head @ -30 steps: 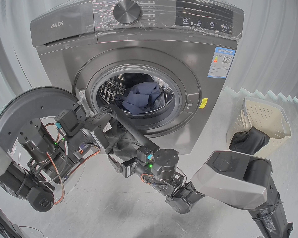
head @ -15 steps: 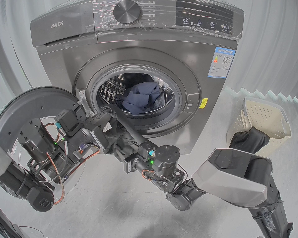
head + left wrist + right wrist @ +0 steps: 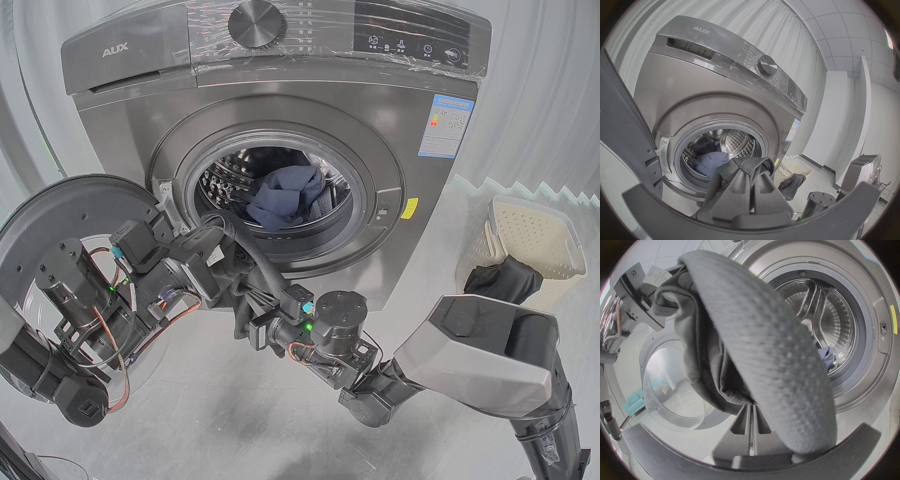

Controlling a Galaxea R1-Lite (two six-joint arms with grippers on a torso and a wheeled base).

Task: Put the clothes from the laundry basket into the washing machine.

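The left gripper point(image 3: 752, 175) is clamped tight on a black garment point(image 3: 747, 163). Its two fingers are pressed together and a bunched fold sits over their tips. Lower down and near it, the right gripper point(image 3: 752, 408) has its fingers closed to a hairline, pinching the bottom edge of the same cloth (so it hangs as a thick band between the two tools).

Straight beyond both grippers stands the washing machine point(image 3: 125, 125) with its round mouth open. Blue clothes point(image 3: 284, 194) lie heaped inside the drum, just past the rim. The held cloth drapes between the right gripper and that mouth and covers much of the opening from the right wrist's side.

On the outer side of the left gripper the door point(image 3: 62, 206) is swung wide, close beside the left arm. Well away from the right gripper, out past that arm's outer side, the laundry basket point(image 3: 537, 237) sits on the floor beside the machine. A dark garment point(image 3: 503, 281) is slumped over the basket's near rim, partly in and partly out.
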